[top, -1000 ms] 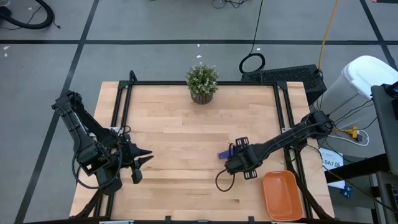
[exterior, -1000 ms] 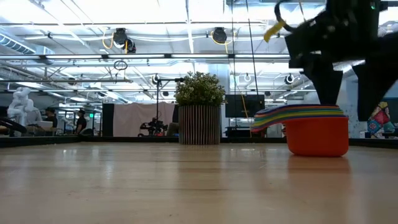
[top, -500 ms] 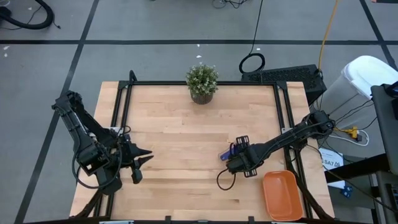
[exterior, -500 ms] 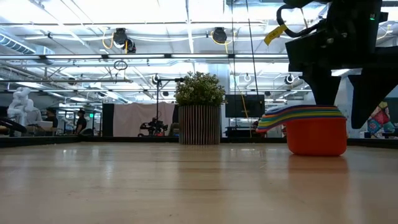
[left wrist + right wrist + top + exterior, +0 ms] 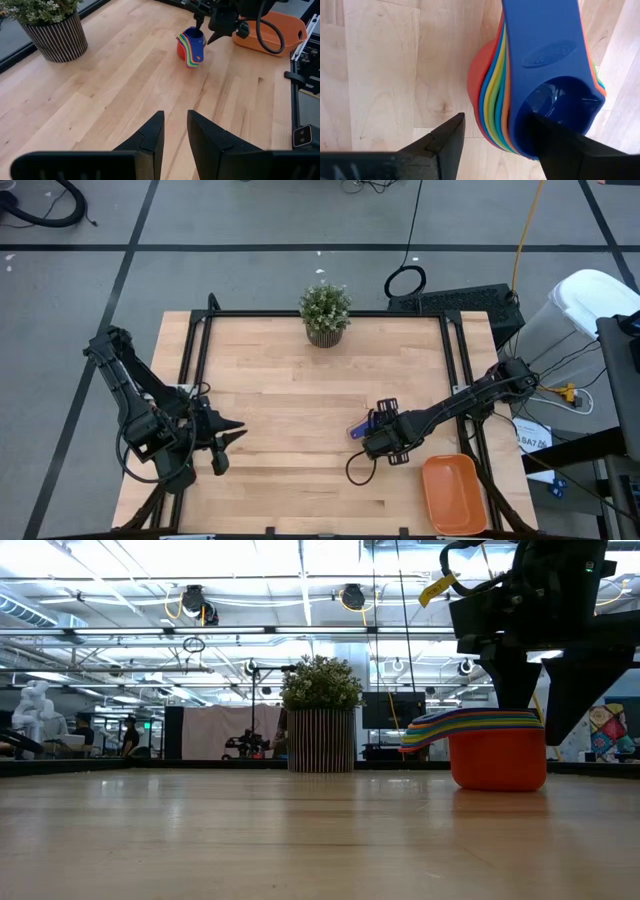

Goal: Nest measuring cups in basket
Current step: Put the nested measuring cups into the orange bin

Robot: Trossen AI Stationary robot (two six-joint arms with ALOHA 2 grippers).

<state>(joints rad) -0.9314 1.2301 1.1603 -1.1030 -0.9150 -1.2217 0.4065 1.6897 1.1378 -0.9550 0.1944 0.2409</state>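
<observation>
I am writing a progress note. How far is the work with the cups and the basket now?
Done: the measuring cups are nested into one stack, standing on the table. In hand: the right hand is lowered around the stack, fingers on either side; a firm grip is not clear. Left: the stack must go into the orange basket, which looks empty. The left hand waits at the table's left side.

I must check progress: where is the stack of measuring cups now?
In the high view the nested measuring cups stand on the table's right half, under the right end effector, left of the orange basket, not inside it.
</observation>
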